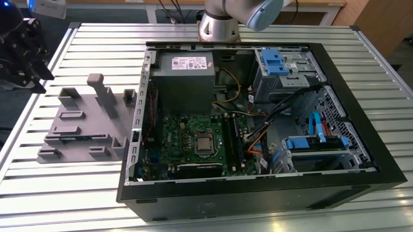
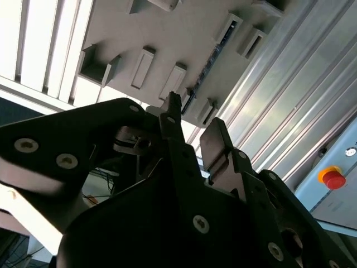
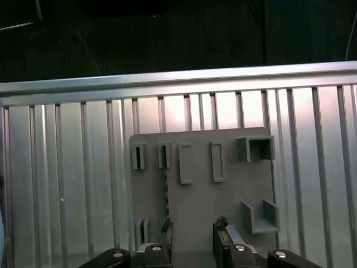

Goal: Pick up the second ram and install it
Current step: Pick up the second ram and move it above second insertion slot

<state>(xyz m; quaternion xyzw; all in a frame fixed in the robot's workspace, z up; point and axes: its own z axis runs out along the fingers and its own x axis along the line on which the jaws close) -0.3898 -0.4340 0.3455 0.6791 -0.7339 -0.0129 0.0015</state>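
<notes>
The second ram (image 3: pixel 165 192) stands on edge in a slot of the grey holder block (image 3: pixel 223 195); it looks like a thin dark strip. It also shows as a dark line with blue hints (image 2: pixel 209 64) and as a faint blue streak (image 1: pixel 74 137) low on the holder (image 1: pixel 84 121). My gripper (image 3: pixel 193 234) hovers above the holder, open, with nothing between its fingers. Both fingertips are well above the strip. In the second wrist view the gripper (image 2: pixel 192 125) is black and partly open. In the exterior view the gripper (image 1: pixel 26 53) sits at the far left, off the holder's back corner.
An open black computer case (image 1: pixel 258 193) lies to the exterior view's right of the holder. Inside it are the green motherboard (image 1: pixel 184 145) with long black slots (image 1: pixel 231 140), a grey power supply (image 1: pixel 183 72) and blue drive brackets (image 1: pixel 277 63). The ribbed metal table (image 1: pixel 65 193) carries everything.
</notes>
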